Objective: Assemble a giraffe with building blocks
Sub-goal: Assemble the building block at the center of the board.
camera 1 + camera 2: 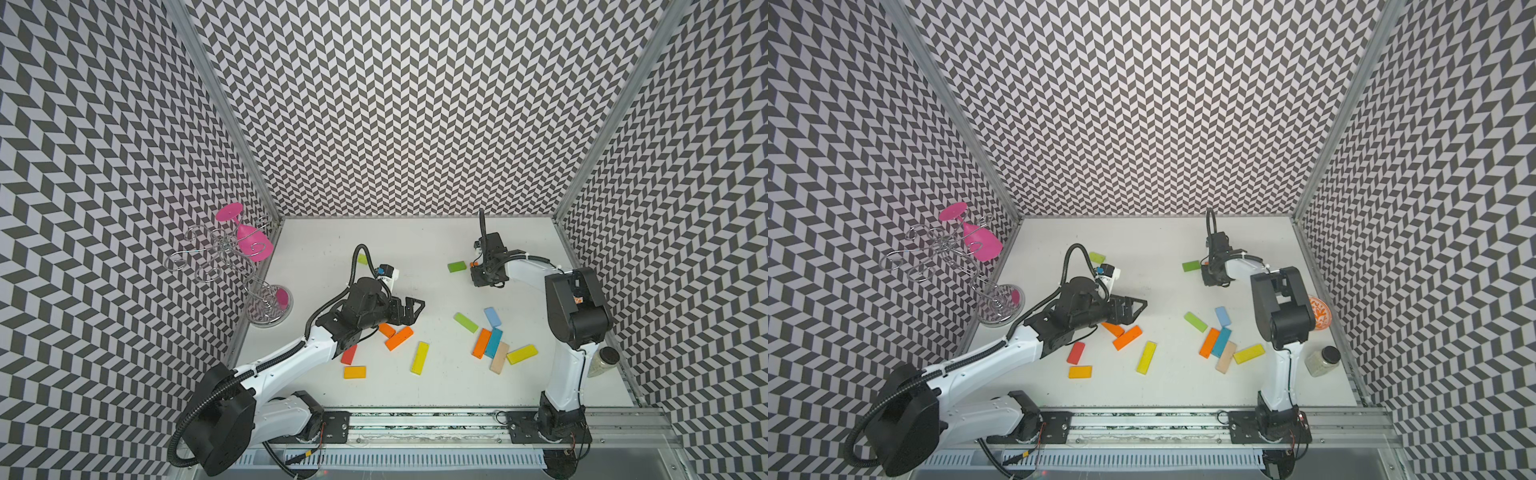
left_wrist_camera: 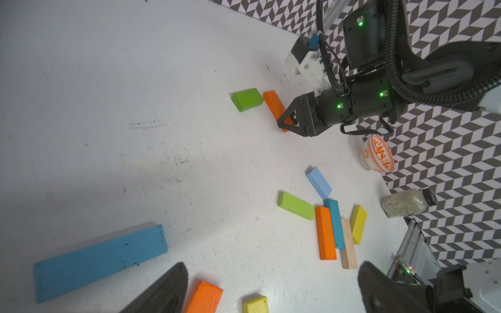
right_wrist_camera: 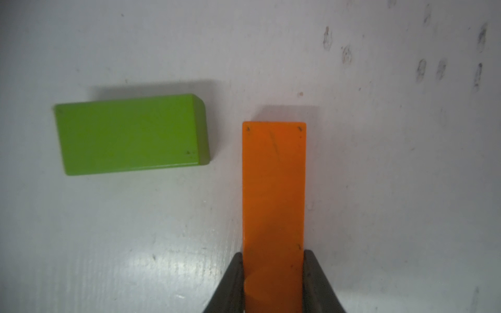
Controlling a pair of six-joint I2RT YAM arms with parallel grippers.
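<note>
Orange painted-wood block point(image 3: 273, 189), long and flat: pinched across its width at one end by the right hand point(image 3: 273, 254), jaws narrow and pressed to both long edges. Appears to lie flat on the white tabletop point(image 3: 379, 162), toward the back; cannot tell whether lifted clear of it. Just beside its free end, not touching, a short green rectangular block point(image 3: 130, 134), set crosswise. No giraffe shape anywhere yet; judged an early step, laying out first pieces. Risk from here: held so near one end, could pivot in the jaws if raised or slid, swinging the free end into the green block and knocking it askew; could also skid out of line if released at a tilt. Left hand point(image 1: 412, 309) empty, jaws spread wide, hovering near two loose orange blocks point(image 1: 399, 337), well apart from the right. Further out, a cluster of coloured blocks point(image 1: 494, 345).
</note>
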